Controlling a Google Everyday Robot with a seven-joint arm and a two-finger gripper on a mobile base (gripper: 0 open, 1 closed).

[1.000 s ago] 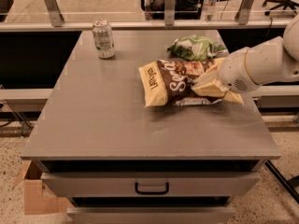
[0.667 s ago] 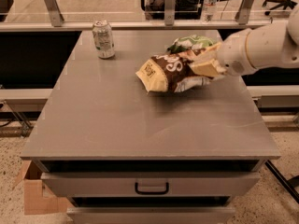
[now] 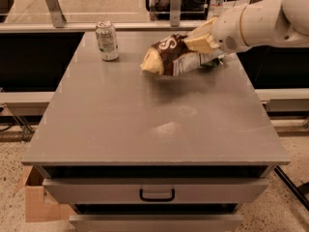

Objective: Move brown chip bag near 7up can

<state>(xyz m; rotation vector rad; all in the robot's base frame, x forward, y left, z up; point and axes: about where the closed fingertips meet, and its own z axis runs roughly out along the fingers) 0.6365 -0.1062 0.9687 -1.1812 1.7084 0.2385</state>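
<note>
I see gripper (image 3: 202, 41) jaws pinching brown chip bag (image 3: 166, 57), crumpled, only a white "S" readable, above counter (image 3: 145, 129); 7up can (image 3: 106, 41), green markings, well apart.

Change over the last second: my gripper (image 3: 200, 42), clamped on the right end of the brown chip bag (image 3: 169, 56), has risen and moved toward the far side of the table (image 3: 145, 124). The bag, which lay flat before, now hangs clear of the surface, with its pale left end lowest. It is now nearer the 7up can (image 3: 106, 40).
</note>
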